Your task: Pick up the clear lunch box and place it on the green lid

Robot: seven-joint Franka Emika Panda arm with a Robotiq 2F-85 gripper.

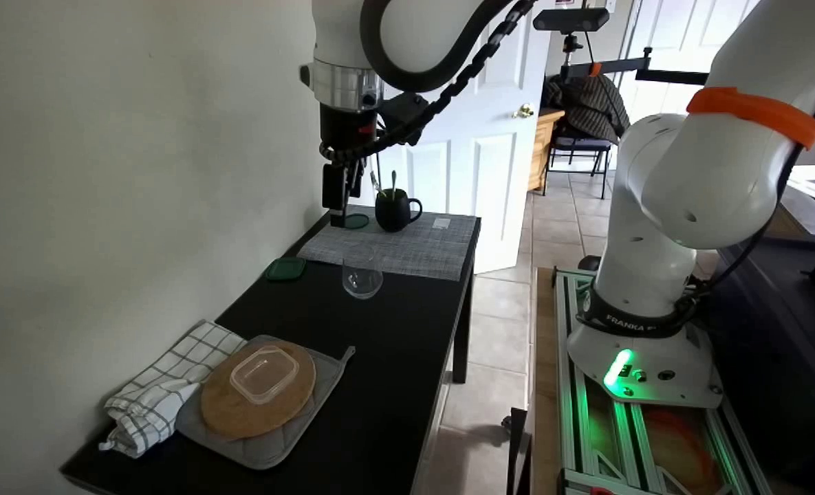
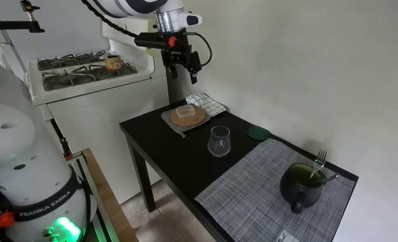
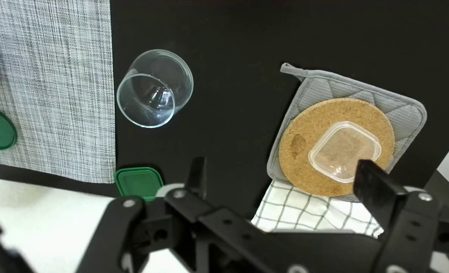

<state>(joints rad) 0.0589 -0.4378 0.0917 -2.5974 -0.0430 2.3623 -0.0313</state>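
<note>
The clear lunch box (image 1: 264,375) lies on a round cork board; it also shows in an exterior view (image 2: 185,111) and in the wrist view (image 3: 343,151). The green lid (image 1: 285,269), square and flat, lies on the black table by the wall; it also shows in an exterior view (image 2: 258,133) and in the wrist view (image 3: 139,182), partly hidden by the gripper. My gripper (image 2: 184,77) is open and empty, high above the table. In the wrist view the fingers (image 3: 283,176) are wide apart; the right one slightly overlaps the box's corner in the picture.
The cork board (image 3: 298,178) rests on a grey potholder (image 3: 410,113) beside a checked cloth (image 3: 304,208). An upright clear glass (image 2: 219,144) stands between board and grey mat (image 2: 246,188). A dark mug (image 2: 301,188) with cutlery and a round green lid (image 1: 356,221) are on the mat.
</note>
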